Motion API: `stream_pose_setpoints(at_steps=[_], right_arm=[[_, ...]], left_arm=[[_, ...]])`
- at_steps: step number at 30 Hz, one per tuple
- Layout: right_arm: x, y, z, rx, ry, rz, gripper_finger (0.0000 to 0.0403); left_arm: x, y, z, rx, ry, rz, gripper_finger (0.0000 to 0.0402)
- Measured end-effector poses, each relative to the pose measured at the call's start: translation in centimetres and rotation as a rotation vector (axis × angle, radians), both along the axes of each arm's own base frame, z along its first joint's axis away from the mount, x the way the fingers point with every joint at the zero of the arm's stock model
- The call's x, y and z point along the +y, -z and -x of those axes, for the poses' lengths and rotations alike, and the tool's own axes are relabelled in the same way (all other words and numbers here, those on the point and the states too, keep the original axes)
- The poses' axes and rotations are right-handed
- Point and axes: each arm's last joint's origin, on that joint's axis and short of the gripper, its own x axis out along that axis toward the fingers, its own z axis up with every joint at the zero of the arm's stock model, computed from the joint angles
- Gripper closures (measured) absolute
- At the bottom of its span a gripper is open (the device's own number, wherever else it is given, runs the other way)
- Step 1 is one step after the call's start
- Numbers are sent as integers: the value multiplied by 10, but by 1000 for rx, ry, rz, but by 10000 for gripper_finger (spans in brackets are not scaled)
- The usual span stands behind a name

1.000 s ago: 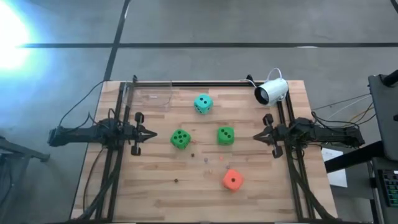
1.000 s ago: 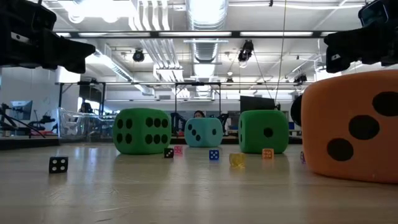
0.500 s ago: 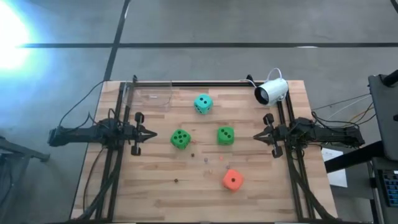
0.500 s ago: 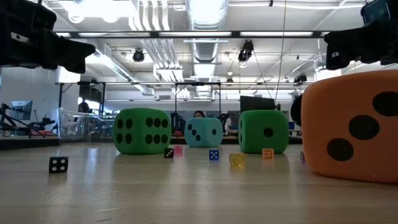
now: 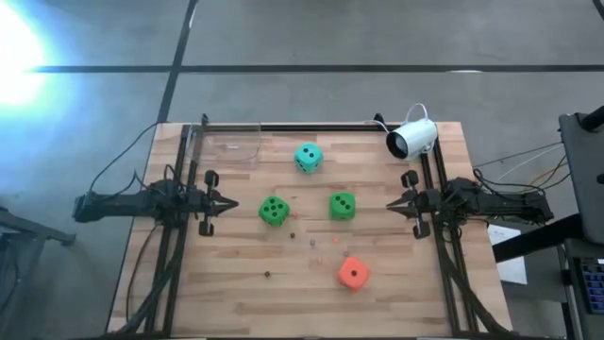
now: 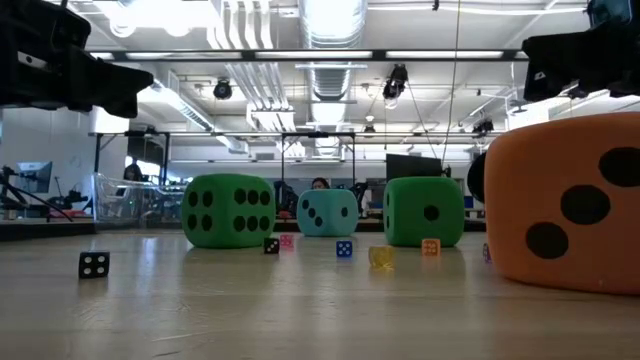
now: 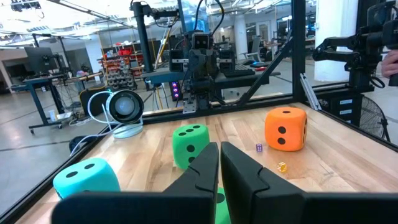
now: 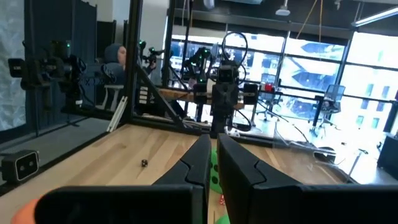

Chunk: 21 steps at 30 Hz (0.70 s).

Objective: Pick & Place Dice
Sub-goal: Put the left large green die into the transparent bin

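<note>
Four dice rest on their bottom faces on the wooden table (image 5: 236, 283): a teal die (image 5: 308, 157) toward the far edge, two green dice (image 5: 274, 211) (image 5: 343, 205) in the middle, and an orange-red die (image 5: 353, 273) nearer the front. My left gripper (image 5: 235, 204) is shut and points level at the left green die from the table's left, a short gap away. My right gripper (image 5: 388, 204) is shut and points at the right green die from the table's right, also apart from it. Both hang above the table top and hold nothing.
A white camera (image 5: 412, 140) sits at the far right corner. A clear plastic container (image 5: 231, 144) stands at the far left. Several tiny dice (image 6: 93, 264) lie scattered between the big ones. Black frame rails (image 5: 179, 236) run along both sides of the table.
My right gripper has tipped its front up a little and rolled slightly about its own line, staying in place and shut. The dice have not moved.
</note>
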Motion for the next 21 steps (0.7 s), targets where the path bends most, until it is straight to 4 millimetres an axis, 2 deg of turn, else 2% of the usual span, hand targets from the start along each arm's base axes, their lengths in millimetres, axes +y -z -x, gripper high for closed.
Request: stream_pose_setpoints(at_steps=[5,10,16,21], right_arm=[[0,-1,0,-11,0,0,376],[0,-10,2,-98,0,5,376],[0,-38,10,-199,17,69,376],[0,-60,18,-135,2,8,376]], left_arm=[[0,0,0,0,0,0,380],[0,0,0,0,0,0,380],[0,0,0,0,0,0,380],[0,0,0,0,-1,0,380]])
